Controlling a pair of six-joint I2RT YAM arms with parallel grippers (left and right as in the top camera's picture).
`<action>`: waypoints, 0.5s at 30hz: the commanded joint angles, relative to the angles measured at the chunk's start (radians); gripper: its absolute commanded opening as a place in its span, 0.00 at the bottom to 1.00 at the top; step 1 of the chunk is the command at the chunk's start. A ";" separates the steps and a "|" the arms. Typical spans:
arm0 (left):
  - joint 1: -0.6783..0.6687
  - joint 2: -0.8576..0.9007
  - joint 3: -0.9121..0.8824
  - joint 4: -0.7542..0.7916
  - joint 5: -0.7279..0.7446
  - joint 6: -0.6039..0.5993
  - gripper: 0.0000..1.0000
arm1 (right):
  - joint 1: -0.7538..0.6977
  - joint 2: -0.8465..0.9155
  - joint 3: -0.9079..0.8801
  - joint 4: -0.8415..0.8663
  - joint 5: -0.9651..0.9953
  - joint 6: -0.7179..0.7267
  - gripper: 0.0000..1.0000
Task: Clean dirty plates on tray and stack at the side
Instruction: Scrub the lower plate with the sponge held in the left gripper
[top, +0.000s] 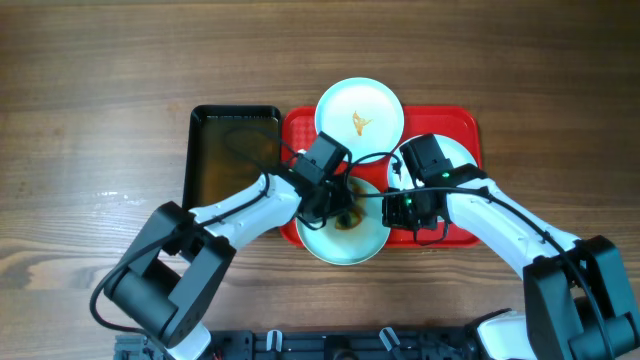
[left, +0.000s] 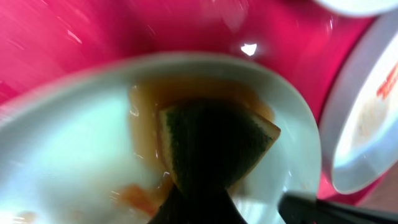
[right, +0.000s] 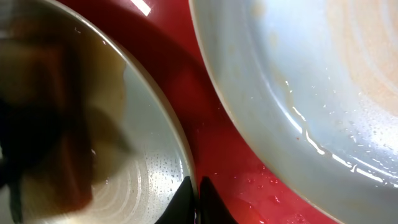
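Three pale plates lie on the red tray (top: 466, 125). The far plate (top: 360, 110) bears an orange smear. The right plate (top: 458, 156) is partly under my right arm; it also shows in the right wrist view (right: 311, 81). The near plate (top: 345, 246) holds brownish water. My left gripper (top: 340, 205) is shut on a green sponge (left: 211, 143) and presses it onto this plate (left: 62, 155). My right gripper (top: 396, 208) is shut on the near plate's right rim (right: 143, 174), its fingers (right: 196, 200) pinching the edge.
A black tub (top: 235, 150) of dark water stands left of the tray. The wooden table (top: 100, 80) lies all around. Red tray floor (right: 211, 118) shows wet between the two plates.
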 joint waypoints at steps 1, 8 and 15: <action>0.061 -0.023 -0.013 -0.030 -0.166 0.091 0.04 | 0.004 0.014 -0.007 -0.003 0.008 0.003 0.04; 0.091 -0.254 -0.012 -0.085 -0.085 0.296 0.04 | 0.004 0.011 0.002 0.003 0.007 -0.035 0.04; 0.304 -0.337 -0.013 -0.204 -0.190 0.315 0.04 | 0.004 -0.080 0.095 -0.030 0.207 -0.072 0.04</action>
